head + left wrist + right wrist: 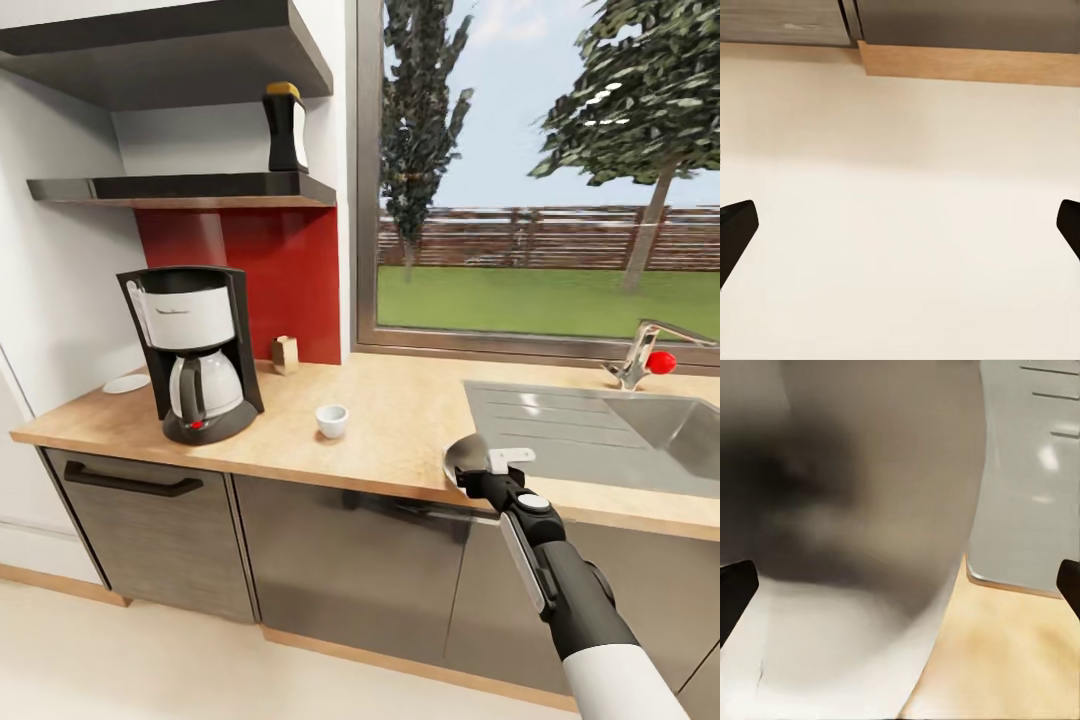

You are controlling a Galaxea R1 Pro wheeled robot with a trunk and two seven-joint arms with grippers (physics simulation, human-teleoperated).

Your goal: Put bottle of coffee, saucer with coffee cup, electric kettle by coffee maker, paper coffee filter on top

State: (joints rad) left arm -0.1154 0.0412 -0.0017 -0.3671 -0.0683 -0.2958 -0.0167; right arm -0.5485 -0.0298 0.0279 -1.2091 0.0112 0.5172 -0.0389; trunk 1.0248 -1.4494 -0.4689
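Note:
The black coffee maker (195,350) stands on the kitchen countertop (400,420) at the left. Behind it to the left lies the white saucer (126,383). The coffee cup (331,420) sits upright on the bare counter to its right. The bottle of coffee (285,125), dark with a yellow lid, stands on the black kitchen shelf (190,188). My right gripper (478,462) is at the counter's front edge, open, with the smoky grey electric kettle (862,510) close between its spread fingers (735,589). My left gripper (900,232) is open above the floor.
A small tan block (285,354) stands against the red backsplash. A steel sink (610,430) with a tap (640,355) takes up the counter's right side under the window. Grey cabinet fronts (350,560) run below the counter, and a second shelf (180,60) hangs higher up.

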